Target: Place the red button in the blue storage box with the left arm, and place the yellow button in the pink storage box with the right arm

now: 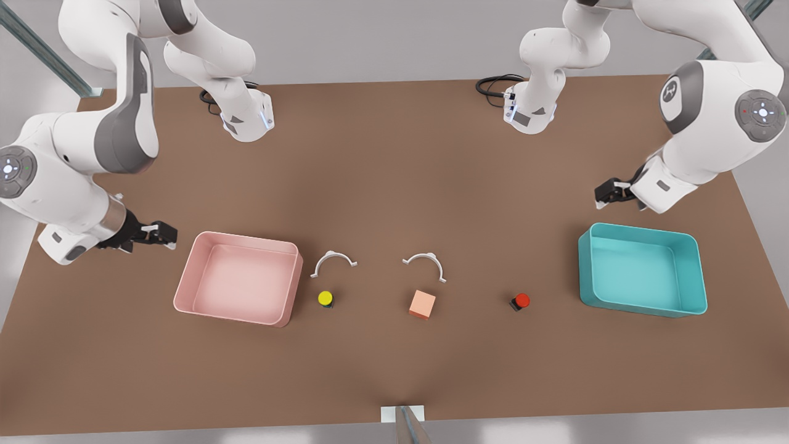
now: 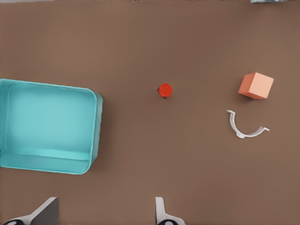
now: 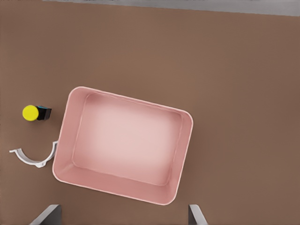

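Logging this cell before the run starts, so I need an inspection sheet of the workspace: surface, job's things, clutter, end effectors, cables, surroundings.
Surface: brown table, flat, no spills seen.
Job's things: red button and yellow button on the table; blue storage box and pink storage box both empty. The yellow button sits beside the pink box, the red one apart from the blue box.
Clutter: peach cube between the buttons; two white curved clips behind them.
End effectors: left end effector open, near the blue box; right end effector open, beside the pink box. Both empty.
Cables: black loops at both arm bases.
Surroundings: grey floor, metal struts.
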Controlling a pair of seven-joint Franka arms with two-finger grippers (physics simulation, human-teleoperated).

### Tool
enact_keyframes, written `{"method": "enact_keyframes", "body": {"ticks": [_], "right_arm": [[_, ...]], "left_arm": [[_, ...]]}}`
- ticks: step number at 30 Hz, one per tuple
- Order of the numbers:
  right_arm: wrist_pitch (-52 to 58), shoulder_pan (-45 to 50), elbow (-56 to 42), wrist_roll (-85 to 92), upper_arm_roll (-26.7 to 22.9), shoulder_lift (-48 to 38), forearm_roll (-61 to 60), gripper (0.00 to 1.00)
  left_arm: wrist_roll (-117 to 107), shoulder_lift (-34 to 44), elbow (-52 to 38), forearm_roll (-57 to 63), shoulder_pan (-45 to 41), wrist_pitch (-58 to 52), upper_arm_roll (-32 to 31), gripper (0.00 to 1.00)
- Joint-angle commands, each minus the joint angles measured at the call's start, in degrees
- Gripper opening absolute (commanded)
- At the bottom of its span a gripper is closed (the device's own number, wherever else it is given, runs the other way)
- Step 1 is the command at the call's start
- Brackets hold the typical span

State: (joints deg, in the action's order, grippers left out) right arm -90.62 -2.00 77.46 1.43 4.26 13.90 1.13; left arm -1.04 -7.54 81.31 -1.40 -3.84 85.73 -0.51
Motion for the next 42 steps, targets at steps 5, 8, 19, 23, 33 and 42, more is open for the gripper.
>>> {"method": "enact_keyframes", "body": {"ticks": [5,8,19,23,33,42], "right_arm": [[-1.93,-0.37,0.14,0.51,0.05,0.51,-0.17,1.0],[-12.21,0.51,0.06,-1.59,4.88,8.42,0.01,1.0],[-31.81,18.97,-7.77,-22.17,4.97,27.76,3.35,1.0],[-31.99,20.9,-8.91,-24.98,4.97,29.6,3.17,1.0],[-45.08,20.29,5.42,-24.28,4.88,30.48,7.57,1.0],[-50.09,20.28,9.55,-24.72,4.97,31.27,7.39,1.0]], "left_arm": [[-0.54,-13.89,-4.14,0.53,-9.87,9.36,-0.19,1.0],[-2.47,-21.37,-3.61,-0.09,-12.68,22.37,-0.19,1.0],[-1.77,-26.91,11.77,0.35,-10.49,51.56,0.68,1.0],[-1.77,-29.98,11.68,0.35,-9.69,54.02,0.68,1.0],[-1.77,-34.38,11.5,0.44,-9.69,56.92,1.04,0.92],[-1.86,-34.38,11.68,0.26,-9.61,56.83,1.56,0.55]]}}
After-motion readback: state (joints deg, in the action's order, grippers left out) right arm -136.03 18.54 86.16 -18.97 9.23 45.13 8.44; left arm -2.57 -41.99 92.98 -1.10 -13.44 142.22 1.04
